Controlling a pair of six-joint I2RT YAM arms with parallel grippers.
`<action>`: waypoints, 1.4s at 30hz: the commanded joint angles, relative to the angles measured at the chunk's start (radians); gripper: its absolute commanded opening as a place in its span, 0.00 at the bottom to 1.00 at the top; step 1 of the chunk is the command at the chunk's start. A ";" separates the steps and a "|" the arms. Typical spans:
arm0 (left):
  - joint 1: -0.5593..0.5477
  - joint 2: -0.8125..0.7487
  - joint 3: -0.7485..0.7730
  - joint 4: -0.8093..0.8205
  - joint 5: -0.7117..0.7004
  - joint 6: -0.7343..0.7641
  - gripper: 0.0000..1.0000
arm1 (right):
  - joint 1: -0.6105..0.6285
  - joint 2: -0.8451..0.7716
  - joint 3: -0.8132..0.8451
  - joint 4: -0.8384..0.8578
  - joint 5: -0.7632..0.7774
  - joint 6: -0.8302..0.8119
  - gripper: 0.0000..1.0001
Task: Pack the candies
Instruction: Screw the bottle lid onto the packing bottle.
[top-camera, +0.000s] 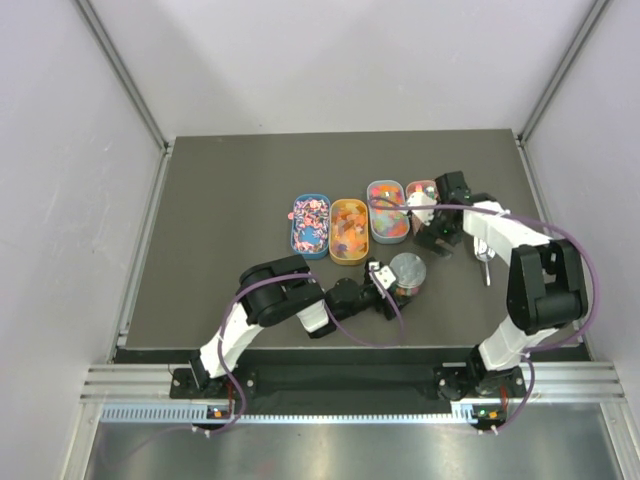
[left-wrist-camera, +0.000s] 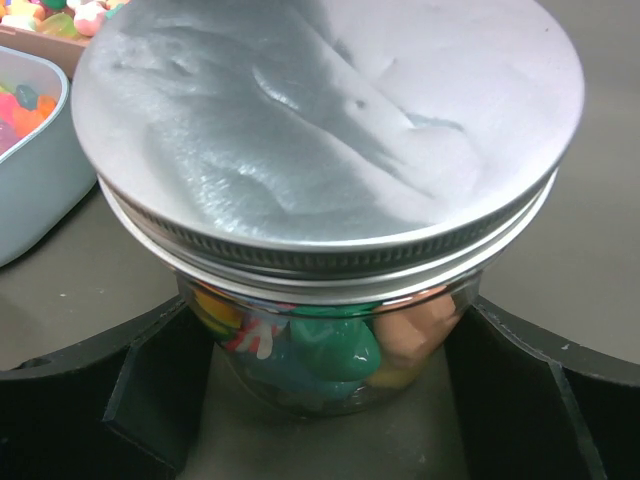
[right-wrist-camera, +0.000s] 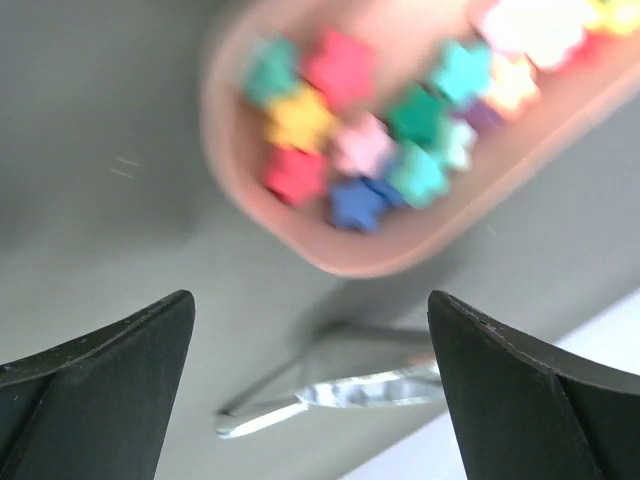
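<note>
Table: dark, both arms reach in from the near edge.

Four oval trays in a row at centre, left to right: blue tray, orange tray, pale blue tray, pink tray. Each holds candies.

Jar: just near of the row, silver lid on, more candies inside.

Left gripper: jaws wide, one each side of the jar's glass, gripping it.

Right gripper: jaws fully apart, holding nothing, over the table just right of the pink tray.

Scoop: lies on the table, right of that tray.
</note>
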 joint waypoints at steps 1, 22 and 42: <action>0.000 0.104 -0.056 -0.482 -0.043 0.050 0.46 | -0.067 -0.011 0.057 0.010 0.049 -0.024 1.00; -0.001 0.141 -0.013 -0.586 -0.056 0.103 0.00 | -0.018 -0.095 0.404 -0.851 -0.558 -1.053 1.00; -0.056 0.189 0.013 -0.660 -0.059 0.142 0.00 | 0.051 -0.178 0.230 -0.854 -0.586 -1.345 1.00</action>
